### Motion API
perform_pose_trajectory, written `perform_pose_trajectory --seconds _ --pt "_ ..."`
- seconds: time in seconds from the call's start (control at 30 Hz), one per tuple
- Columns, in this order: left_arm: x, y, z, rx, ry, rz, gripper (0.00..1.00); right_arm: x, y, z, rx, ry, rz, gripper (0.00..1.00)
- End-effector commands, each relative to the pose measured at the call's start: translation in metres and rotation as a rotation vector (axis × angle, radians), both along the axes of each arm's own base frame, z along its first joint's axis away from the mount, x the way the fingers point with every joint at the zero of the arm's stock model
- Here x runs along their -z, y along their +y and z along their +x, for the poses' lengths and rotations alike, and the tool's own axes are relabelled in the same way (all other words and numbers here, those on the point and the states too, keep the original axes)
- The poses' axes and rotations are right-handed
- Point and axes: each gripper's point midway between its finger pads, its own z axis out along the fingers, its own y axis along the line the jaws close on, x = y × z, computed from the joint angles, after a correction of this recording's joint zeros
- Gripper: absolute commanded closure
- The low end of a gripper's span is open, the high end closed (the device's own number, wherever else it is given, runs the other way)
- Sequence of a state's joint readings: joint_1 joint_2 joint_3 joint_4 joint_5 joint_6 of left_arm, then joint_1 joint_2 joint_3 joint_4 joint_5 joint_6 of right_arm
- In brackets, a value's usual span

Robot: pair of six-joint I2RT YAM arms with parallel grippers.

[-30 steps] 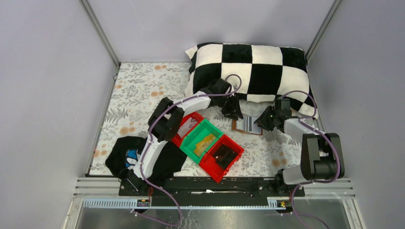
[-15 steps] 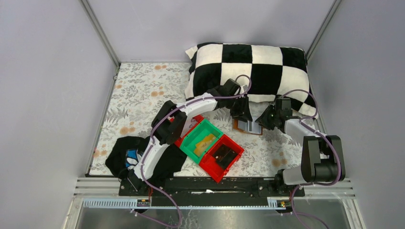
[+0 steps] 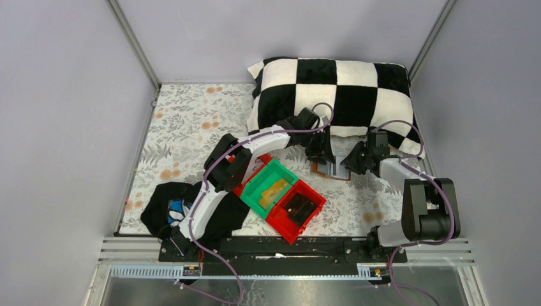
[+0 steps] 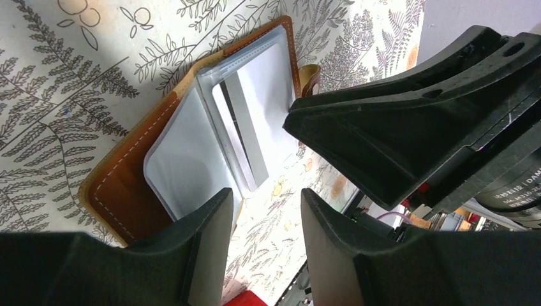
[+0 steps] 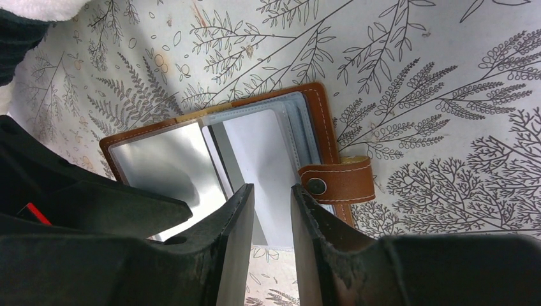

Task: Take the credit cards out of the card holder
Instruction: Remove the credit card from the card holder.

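Observation:
The card holder lies open on the floral cloth, reddish-brown outside with grey-blue panels, and shows in the left wrist view and the right wrist view. Pale grey credit cards sit in its panels. Its snap strap lies off the right edge. My left gripper is open and empty, low over the holder's left side. My right gripper is open with a narrow gap, over the right panel's near edge, with nothing between the fingers.
A checkered pillow lies just behind the holder. A green bin with a yellow-tan piece and a red bin with a black boxy object stand to the near left. Black cloth lies by the left arm's base.
My left gripper has moved slightly right over the card holder. My right gripper has hardly moved.

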State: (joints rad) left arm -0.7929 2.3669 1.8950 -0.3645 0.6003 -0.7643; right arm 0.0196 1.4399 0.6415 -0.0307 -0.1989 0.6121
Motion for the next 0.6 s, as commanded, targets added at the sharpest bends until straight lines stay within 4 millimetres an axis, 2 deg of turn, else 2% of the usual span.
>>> perform_pose_trajectory --seconds 0.0,0.2,0.47,0.57 --pt "0.004 0.000 0.006 -0.010 -0.031 -0.002 0.52 -0.009 -0.007 0.009 0.003 -0.052 -0.032 0.64" --pt "0.019 0.006 0.007 -0.020 -0.013 0.025 0.52 -0.004 -0.008 0.005 0.008 -0.036 -0.035 0.65" --pt "0.031 0.012 0.011 -0.033 -0.002 0.045 0.52 -0.014 -0.016 0.006 0.032 -0.079 -0.073 0.64" --pt "0.032 0.012 0.012 -0.032 -0.002 0.045 0.52 -0.013 -0.013 0.008 0.012 -0.074 -0.063 0.64"
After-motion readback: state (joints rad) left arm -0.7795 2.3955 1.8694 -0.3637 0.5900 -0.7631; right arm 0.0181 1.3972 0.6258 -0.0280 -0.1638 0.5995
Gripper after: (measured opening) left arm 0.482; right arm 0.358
